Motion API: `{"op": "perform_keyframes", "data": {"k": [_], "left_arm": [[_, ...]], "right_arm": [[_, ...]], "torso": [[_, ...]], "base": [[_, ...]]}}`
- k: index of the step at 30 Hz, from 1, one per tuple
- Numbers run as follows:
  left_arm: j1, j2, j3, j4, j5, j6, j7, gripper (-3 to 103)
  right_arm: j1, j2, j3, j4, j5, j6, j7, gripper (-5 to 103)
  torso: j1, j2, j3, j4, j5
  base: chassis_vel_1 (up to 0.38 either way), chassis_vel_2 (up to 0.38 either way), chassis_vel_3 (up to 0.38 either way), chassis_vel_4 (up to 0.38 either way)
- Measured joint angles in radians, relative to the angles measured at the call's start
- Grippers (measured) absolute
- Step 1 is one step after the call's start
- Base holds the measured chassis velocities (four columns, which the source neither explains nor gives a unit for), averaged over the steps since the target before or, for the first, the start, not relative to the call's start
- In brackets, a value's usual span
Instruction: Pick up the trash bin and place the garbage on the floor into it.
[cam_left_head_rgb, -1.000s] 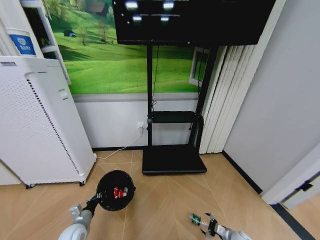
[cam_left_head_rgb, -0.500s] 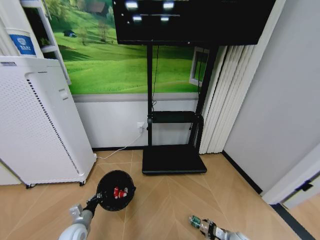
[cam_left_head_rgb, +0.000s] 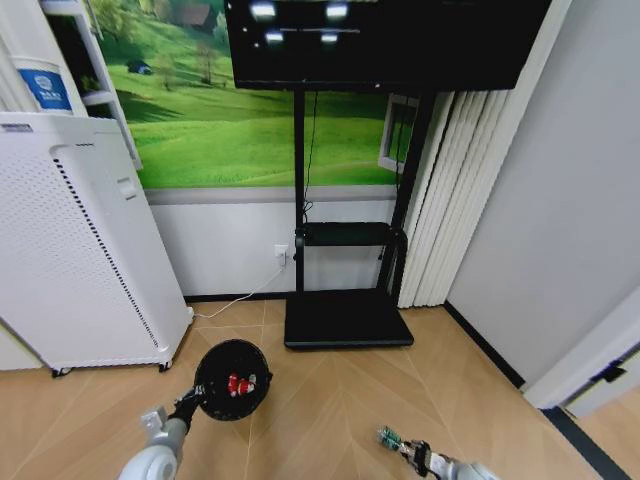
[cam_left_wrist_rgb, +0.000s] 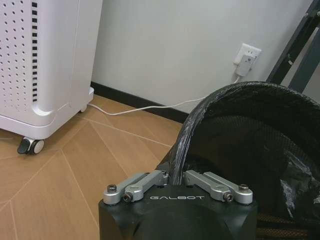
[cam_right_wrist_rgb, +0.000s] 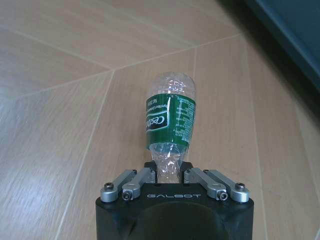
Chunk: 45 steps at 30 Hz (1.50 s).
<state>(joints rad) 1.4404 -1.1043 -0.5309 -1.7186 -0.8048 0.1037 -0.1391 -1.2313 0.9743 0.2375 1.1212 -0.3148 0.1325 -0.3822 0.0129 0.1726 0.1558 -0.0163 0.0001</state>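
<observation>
The trash bin (cam_left_head_rgb: 232, 380), a small black round basket with a bag liner, is low over the wooden floor in the head view. My left gripper (cam_left_head_rgb: 190, 403) is shut on its near rim. In the left wrist view the left gripper (cam_left_wrist_rgb: 178, 175) pinches the rim of the trash bin (cam_left_wrist_rgb: 235, 130). Two red-and-white bits of garbage (cam_left_head_rgb: 237, 384) lie inside. At the lower right, my right gripper (cam_left_head_rgb: 415, 456) is shut on the little clear bottle (cam_left_head_rgb: 389, 437) with a green label. In the right wrist view the right gripper (cam_right_wrist_rgb: 168, 172) clamps the narrow end of the bottle (cam_right_wrist_rgb: 170, 117), close to the floor.
A tall white perforated appliance (cam_left_head_rgb: 70, 250) on castors stands at the left. A black TV stand base (cam_left_head_rgb: 347, 320) sits against the back wall, with a white cable (cam_left_wrist_rgb: 145, 107) running to a socket (cam_left_wrist_rgb: 247, 57). A grey wall (cam_left_head_rgb: 540, 230) closes the right side.
My right gripper has closed on the bottle. The left arm and the bin have not moved.
</observation>
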Motion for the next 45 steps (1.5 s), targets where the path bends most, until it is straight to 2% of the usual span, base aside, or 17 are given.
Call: {"op": "perform_keyframes", "data": {"k": [4,7,8,10,14,16,17,19,21,26,28,29,30,32,33,40,45], "left_arm": [[-0.006,0.005,0.008,0.001,-0.001,0.002,-0.005,2],[-0.019,0.016,0.027,0.018,-0.017,0.011,-0.006,2],[-0.019,0.016,0.027,0.018,-0.017,0.011,-0.006,2],[-0.024,0.024,0.039,0.029,-0.033,0.021,0.0,2],[-0.043,0.034,0.063,0.047,-0.03,0.023,0.01,2],[-0.076,0.046,0.098,0.071,-0.018,0.023,0.011,2],[-0.076,0.046,0.098,0.071,-0.018,0.023,0.011,2],[-0.116,0.06,0.136,0.094,-0.02,0.021,0.014,2],[-0.128,0.066,0.148,0.102,-0.022,0.019,0.018,2],[-0.191,0.097,0.22,0.146,-0.025,0.005,0.073,2],[-0.213,0.108,0.268,0.16,-0.025,-0.004,0.116,2],[-0.213,0.108,0.268,0.16,-0.025,-0.004,0.116,2],[-0.232,0.117,0.309,0.172,-0.012,-0.018,0.154,2],[-0.24,0.121,0.325,0.176,-0.007,-0.023,0.165,2],[-0.259,0.131,0.366,0.185,0.004,-0.032,0.188,2],[-0.319,0.138,0.489,0.198,0.004,-0.047,0.212,2],[-0.346,0.077,0.573,0.22,0.01,-0.058,0.212,2]], "right_arm": [[-0.01,0.001,0.011,0.028,0.025,0.005,0.014,20],[-0.024,0.007,0.038,0.1,0.128,0.024,0.031,20],[-0.024,0.007,0.038,0.1,0.128,0.024,0.031,20],[-0.024,0.004,0.031,0.201,0.247,0.024,0.056,20],[-0.03,-0.002,0.027,0.299,0.312,0.026,0.062,20],[-0.057,-0.006,0.031,0.414,0.361,0.026,0.063,20],[-0.057,-0.006,0.031,0.414,0.361,0.026,0.063,20],[-0.112,-0.008,0.048,0.541,0.394,0.025,0.063,20],[-0.129,-0.009,0.05,0.576,0.402,0.026,0.063,20],[-0.188,-0.006,0.041,0.716,0.417,0.034,0.064,20],[-0.205,0.0,0.024,0.76,0.416,0.039,0.062,20],[-0.205,0.0,0.024,0.76,0.416,0.039,0.062,20],[-0.214,0.001,0.014,0.785,0.413,0.041,0.057,20],[-0.216,0.001,0.012,0.79,0.413,0.041,0.054,20],[-0.221,0.001,0.003,0.799,0.413,0.04,0.045,20],[-0.217,0.016,-0.026,0.786,0.405,0.042,0.021,20],[-0.219,0.022,-0.056,0.8,0.411,0.022,-0.002,20]], "torso": [[0.0,0.0,0.0,0.0,0.0],[0.0,0.0,0.0,-0.0005,-0.0002],[0.0,0.0,0.0,-0.0005,-0.0002],[0.0,0.0,0.0,0.0004,0.0],[0.0,0.0,0.0,0.0003,-0.0005],[0.0,0.0,0.0,0.0005,0.0],[0.0,0.0,0.0,0.0005,0.0],[0.0,0.0,0.0,-0.0003,-0.0003],[0.0,0.0,0.0,-0.0005,-0.0003],[0.0,0.0,0.0,-0.0001,-0.0001],[0.0,0.0,0.0,0.0,-0.0001],[0.0,0.0,0.0,0.0,-0.0001],[0.0,0.0,0.0,0.0001,-0.0002],[0.0,0.0,0.0,0.0001,-0.0001],[0.0,0.0,0.0,0.0,-0.0001],[0.0,0.0,0.0,-0.0002,0.0003],[0.0,0.0,0.0,-0.0001,0.0]], "base": [[0.0,0.0,0.0,0.0],[0.0,0.0,0.0,0.0],[0.0,0.0,0.0,0.0],[0.0,0.0,0.0,0.0],[0.0,0.0,0.0,0.0],[0.0,0.0,0.0,0.0],[0.0,0.0,0.0,0.0],[0.0,0.0,0.0,0.0],[0.0,0.0,0.0,0.0],[0.0,0.0,0.0,0.0],[0.0,0.0,0.0,0.0],[0.0,0.0,0.0,0.0],[0.0,0.0,0.0,0.0],[0.0,0.0,0.0,0.0],[0.0,0.0,0.0,0.0],[0.0,0.0,0.0,0.0],[0.0,0.0,0.0,0.0]]}}
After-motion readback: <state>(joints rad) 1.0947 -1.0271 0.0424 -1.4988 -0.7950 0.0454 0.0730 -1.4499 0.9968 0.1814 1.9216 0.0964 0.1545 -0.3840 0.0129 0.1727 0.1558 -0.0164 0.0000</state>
